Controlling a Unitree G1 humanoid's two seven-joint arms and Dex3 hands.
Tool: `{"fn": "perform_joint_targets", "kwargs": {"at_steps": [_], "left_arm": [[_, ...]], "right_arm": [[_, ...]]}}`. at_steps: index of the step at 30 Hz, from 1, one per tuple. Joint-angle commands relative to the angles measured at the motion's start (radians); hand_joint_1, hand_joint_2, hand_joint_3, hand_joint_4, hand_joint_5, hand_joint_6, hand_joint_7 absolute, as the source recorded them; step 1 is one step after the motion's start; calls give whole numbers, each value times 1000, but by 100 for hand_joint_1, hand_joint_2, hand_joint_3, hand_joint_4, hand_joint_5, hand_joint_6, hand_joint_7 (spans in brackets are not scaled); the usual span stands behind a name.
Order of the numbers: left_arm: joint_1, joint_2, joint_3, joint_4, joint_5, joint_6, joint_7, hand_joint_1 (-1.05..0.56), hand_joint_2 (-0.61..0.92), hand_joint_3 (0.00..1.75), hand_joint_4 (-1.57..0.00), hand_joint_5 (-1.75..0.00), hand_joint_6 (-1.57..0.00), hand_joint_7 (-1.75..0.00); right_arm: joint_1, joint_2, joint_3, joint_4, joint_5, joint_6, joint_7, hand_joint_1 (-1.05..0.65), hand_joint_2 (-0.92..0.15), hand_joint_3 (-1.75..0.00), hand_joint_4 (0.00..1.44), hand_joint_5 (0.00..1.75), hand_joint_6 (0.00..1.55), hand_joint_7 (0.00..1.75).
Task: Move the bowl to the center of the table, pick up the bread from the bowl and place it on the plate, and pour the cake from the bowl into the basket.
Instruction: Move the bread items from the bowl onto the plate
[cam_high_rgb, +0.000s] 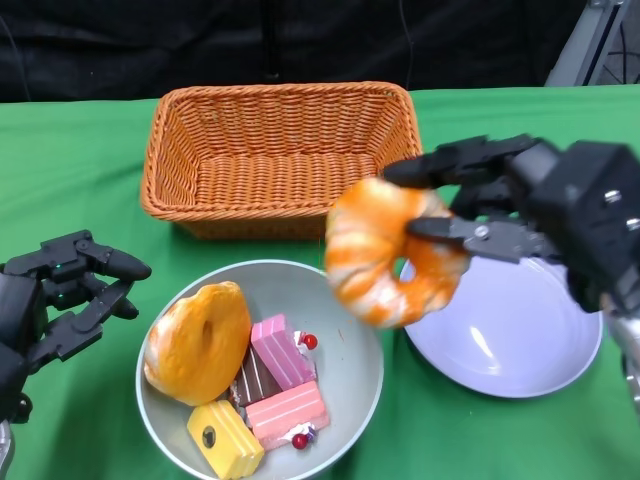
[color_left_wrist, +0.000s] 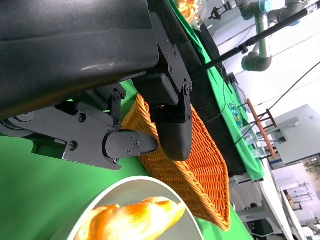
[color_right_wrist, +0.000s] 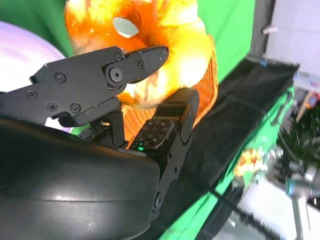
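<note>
**K:** Bread status: we've got the ring-shaped piece up in the right hand, mid-frame in the head view, between the bowl and the plate. Fingers pinch across the ring's wall, one across its face; the right wrist view shows the same.

**M:** Handling call? It looks light and squashy, glossy skin. We'd guess it slips if we loosen up, dents if we squeeze.

**K:** Agreed. Keeping the pinch steady is the right call, since nothing hooks the hole. We should keep it low over the plate at lower right before letting go, as it may roll.

**M:** Left hand?

**K:** Lower left of frame, fingers nearly closed, holding nothing, just beside the bowl but not touching.

**M:** Bowl contents?

**K:** Second bread against the left wall, cakes packed beside it: pink, chocolate, yellow. Small rigid-looking blocks, so they should tip out easily.

**M:** Basket sits upper centre, behind the bowl. We'd take the bowl by its rim.
</note>
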Motion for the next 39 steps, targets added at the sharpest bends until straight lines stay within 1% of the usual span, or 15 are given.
{"fn": "perform_joint_targets", "kwargs": {"at_steps": [1, 3, 5, 8, 13, 18, 19, 21, 25, 32, 34, 36, 39], "left_arm": [[-8, 16, 5, 16, -2, -13, 7, -9, 88, 41, -84, -121, -86, -93], [-12, 19, 6, 26, 0, -19, 7, -9, 88, 42, -84, -121, -86, -92], [-15, 21, 6, 33, 0, -23, 6, -9, 88, 42, -84, -122, -86, -93], [-17, 22, 6, 37, -3, -24, 2, -8, 88, 43, -84, -122, -86, -93], [-16, 25, 8, 42, -2, -25, 5, -9, 86, 46, -84, -122, -85, -93], [-17, 27, 7, 48, -3, -32, 2, -10, 85, 46, -83, -123, -85, -94], [-16, 28, 7, 48, -3, -31, 2, -10, 85, 46, -83, -122, -84, -94], [-15, 28, 7, 45, -1, -27, 5, -10, 85, 46, -83, -122, -84, -94], [-13, 28, 7, 42, -5, -26, 2, -11, 85, 45, -82, -122, -84, -93], [-13, 26, 7, 41, 0, -29, 11, -11, 86, 44, -82, -123, -84, -93], [-14, 26, 8, 44, -3, -27, 9, -11, 86, 44, -82, -123, -84, -93], [-14, 26, 8, 42, -4, -26, 8, -10, 86, 44, -83, -122, -85, -93], [-15, 26, 8, 44, -5, -29, 7, -9, 86, 45, -83, -122, -85, -93]], "right_arm": [[44, -43, -45, -10, 16, 12, -18, -14, -92, -15, 77, 140, 116, 10], [69, -67, -60, 3, 12, -7, -27, -13, -92, -15, 76, 138, 115, 10], [78, -78, -63, 11, 15, -19, -31, -13, -92, -16, 76, 137, 115, 11], [110, -101, -67, 36, -3, 2, -49, -13, -92, -16, 73, 137, 113, 11], [127, -129, -60, 125, -20, -43, -73, -11, -92, -16, 72, 137, 110, 12], [122, -132, -32, 199, -51, -56, -91, -11, -92, -16, 71, 135, 109, 13], [120, -132, -27, 215, -53, -61, -93, -11, -92, -16, 69, 131, 108, 14], [114, -129, -19, 258, -54, -90, -99, -9, -92, -16, 69, 127, 107, 14], [99, -129, 0, 329, -66, -147, -113, -11, -92, -15, 70, 129, 106, 16], [89, -137, 31, 374, -102, -196, -134, -11, -92, -14, 69, 127, 106, 17], [91, -138, 40, 377, -121, -210, -146, -11, -92, -13, 71, 124, 106, 18], [95, -136, 44, 371, -136, -217, -161, -10, -92, -14, 69, 120, 105, 18], [101, -133, 47, 359, -153, -213, -181, -9, -92, -14, 64, 109, 99, 15]]}}
